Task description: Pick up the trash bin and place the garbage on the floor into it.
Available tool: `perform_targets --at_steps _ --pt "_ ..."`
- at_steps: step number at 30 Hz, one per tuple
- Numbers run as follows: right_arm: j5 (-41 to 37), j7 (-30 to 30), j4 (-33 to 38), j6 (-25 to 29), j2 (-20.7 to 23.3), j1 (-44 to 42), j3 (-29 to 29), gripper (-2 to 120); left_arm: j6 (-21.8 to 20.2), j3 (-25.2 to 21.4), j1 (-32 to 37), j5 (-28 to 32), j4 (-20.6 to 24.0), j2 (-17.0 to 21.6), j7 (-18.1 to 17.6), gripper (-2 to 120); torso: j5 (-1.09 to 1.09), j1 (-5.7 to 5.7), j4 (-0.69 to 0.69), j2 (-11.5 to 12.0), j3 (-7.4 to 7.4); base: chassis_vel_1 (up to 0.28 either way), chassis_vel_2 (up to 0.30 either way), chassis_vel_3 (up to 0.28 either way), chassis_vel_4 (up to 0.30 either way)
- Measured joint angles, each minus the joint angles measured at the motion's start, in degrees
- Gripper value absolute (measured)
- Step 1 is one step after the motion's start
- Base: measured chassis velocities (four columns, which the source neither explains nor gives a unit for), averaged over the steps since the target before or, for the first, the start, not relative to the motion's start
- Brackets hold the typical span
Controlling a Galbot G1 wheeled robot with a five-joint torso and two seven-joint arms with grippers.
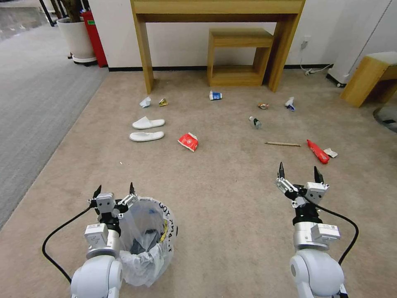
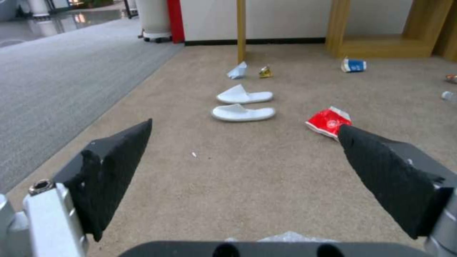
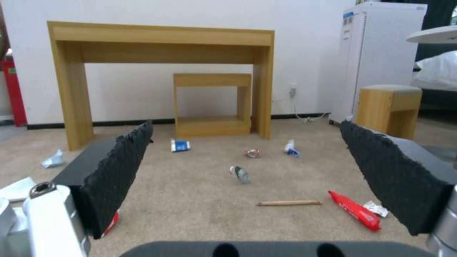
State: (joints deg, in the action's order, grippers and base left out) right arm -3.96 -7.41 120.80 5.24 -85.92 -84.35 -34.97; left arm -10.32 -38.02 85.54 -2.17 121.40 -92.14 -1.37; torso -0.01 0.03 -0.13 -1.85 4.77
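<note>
My left gripper (image 1: 115,190) hangs with jaws spread and empty at the far rim of the trash bin (image 1: 147,244), which stands on the floor (image 1: 223,215) at my left side. My right gripper (image 1: 300,171) is likewise spread, empty, above bare carpet. The garbage lies ahead, well apart from the bin: two white slippers (image 1: 147,129), a red snack bag (image 1: 188,141), a wooden stick (image 1: 283,144).
</note>
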Motion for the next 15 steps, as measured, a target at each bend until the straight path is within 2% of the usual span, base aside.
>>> perform_targets --at_steps 15 --pt "1.0 0.02 -0.2 1.32 -0.27 -0.11 0.15 100 0.01 -0.05 0.19 0.15 0.02 0.0 -0.68 100 0.0 0.0 0.0 0.0 0.0 0.0 0.0 0.0 0.0"
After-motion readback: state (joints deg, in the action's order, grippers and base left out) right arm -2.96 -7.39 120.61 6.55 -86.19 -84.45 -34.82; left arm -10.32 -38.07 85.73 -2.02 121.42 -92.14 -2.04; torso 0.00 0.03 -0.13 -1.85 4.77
